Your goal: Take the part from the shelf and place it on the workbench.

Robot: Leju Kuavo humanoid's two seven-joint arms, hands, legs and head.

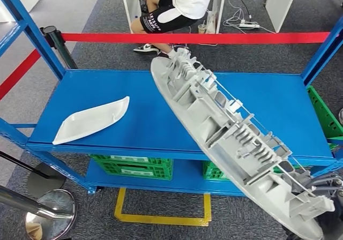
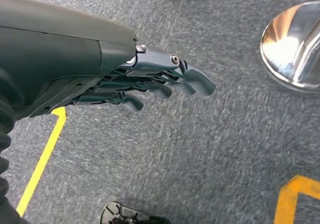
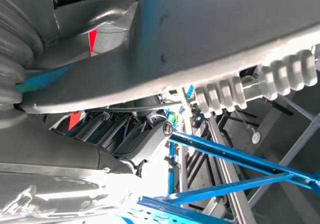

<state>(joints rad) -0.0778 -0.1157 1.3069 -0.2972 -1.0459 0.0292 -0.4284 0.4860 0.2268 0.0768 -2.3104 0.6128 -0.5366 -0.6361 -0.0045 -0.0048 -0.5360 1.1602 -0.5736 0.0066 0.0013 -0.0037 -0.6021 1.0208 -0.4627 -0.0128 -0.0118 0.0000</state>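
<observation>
My right hand [image 3: 132,139] grips the long grey ribbed part [image 1: 226,133], slanting from upper centre to lower right, overhanging the blue shelf's [image 1: 121,143] front edge; its lower end is cropped. My left hand [image 2: 158,79] hangs empty, fingers straight.

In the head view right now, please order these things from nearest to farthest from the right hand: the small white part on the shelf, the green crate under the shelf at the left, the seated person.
1. green crate, under the shelf, left of the right hand.
2. small white part, on the shelf's left side.
3. seated person, beyond the red barrier tape.
</observation>
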